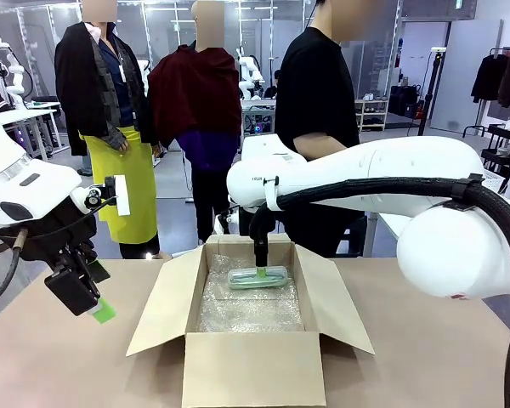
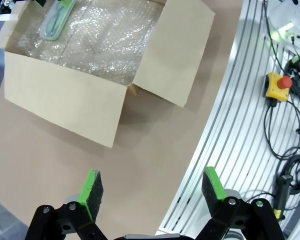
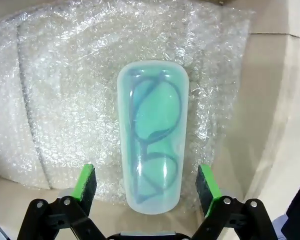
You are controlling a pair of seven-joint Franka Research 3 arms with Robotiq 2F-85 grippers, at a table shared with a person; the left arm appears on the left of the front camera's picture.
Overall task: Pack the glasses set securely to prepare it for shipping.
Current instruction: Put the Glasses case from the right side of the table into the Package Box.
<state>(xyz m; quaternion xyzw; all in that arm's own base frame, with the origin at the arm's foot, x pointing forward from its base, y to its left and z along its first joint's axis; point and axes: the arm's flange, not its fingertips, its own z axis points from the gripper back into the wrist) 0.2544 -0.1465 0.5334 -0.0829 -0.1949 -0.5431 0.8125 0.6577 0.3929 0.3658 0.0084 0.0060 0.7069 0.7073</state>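
The mint-green glasses case (image 3: 152, 155) lies flat on bubble wrap (image 3: 65, 85) at the far end of an open cardboard box (image 1: 246, 365). Dark glasses show through its lid. My right gripper (image 3: 146, 184) hangs open just above it, one green pad on each side of the case's near end and a gap at both. From the front, the right gripper (image 1: 261, 269) reaches down into the box over the mint-green case (image 1: 258, 278). My left gripper (image 2: 152, 187) is open and holds nothing, left of the box above the table. The pink case is out of view.
The box flaps (image 1: 163, 302) spread out to both sides and toward me. A person in black (image 1: 319, 93) stands behind the box at the far edge. In the left wrist view, a yellow emergency-stop button (image 2: 276, 86) and cables lie beyond the table edge.
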